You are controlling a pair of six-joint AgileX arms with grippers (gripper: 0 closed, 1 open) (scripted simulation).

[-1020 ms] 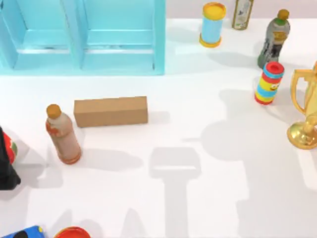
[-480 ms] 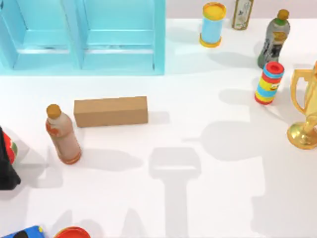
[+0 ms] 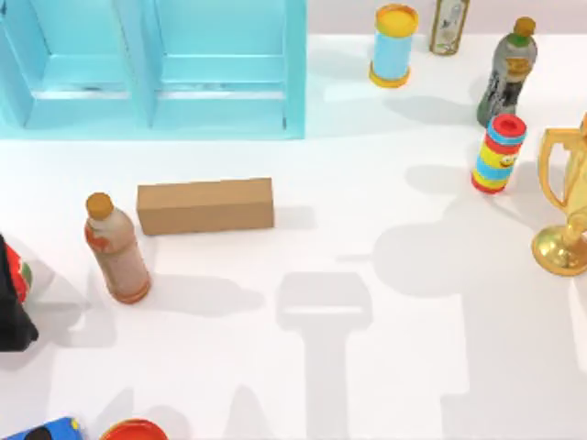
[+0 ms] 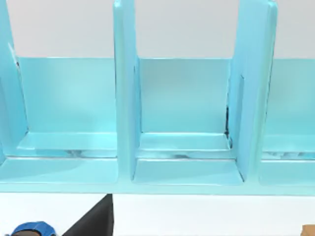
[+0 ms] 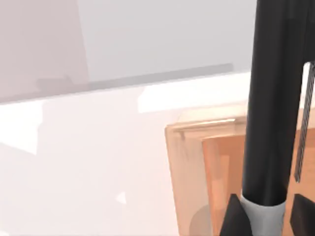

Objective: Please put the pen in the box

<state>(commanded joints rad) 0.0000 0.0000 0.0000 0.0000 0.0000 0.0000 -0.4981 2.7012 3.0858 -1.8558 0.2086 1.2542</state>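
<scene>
Black pen (image 5: pixel 273 113) clamped in right gripper (image 5: pixel 266 221), poised by the open tan box (image 5: pixel 197 162). Pickup apparently done; lowering and release remaining. Left arm parked facing blue shelf (image 4: pixel 123 98).

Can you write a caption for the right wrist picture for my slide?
A black pen stands over an open tan box.

Right wrist: black pointed jaws, both dark, angular.
</scene>
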